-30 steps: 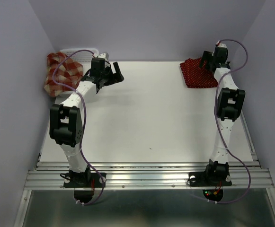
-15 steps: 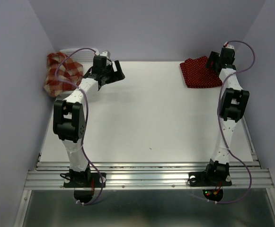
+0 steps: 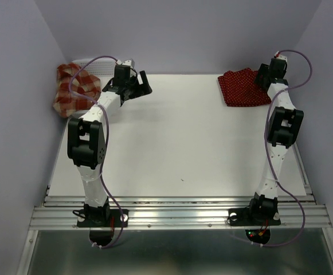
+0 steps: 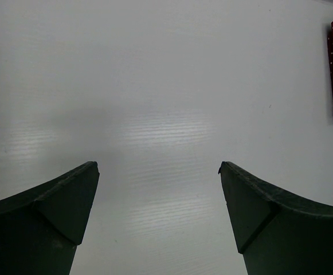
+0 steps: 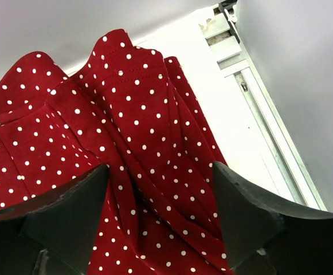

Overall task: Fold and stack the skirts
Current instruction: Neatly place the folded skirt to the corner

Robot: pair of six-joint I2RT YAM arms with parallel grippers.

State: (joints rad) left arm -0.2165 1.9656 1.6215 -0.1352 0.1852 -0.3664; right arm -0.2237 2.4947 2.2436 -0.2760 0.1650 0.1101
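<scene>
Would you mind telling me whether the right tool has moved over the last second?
Yes. The right tool has shifted rightward across the polka-dot skirt, from over its middle to its right edge, nearer the side wall.

The plaid skirt (image 3: 77,89), red and cream check, sits crumpled in a loose heap at the far-left corner of the table (image 3: 177,132), unfolded. The dotted skirt (image 3: 243,89), dark red with small white dots, lies flat and roughly square at the far-right corner, well apart from the plaid one. Close up, the dotted skirt (image 5: 137,132) shows overlapping layers with stitched hems and soft creases; whether this pile is 1 skirt or 2 cannot be told.
</scene>
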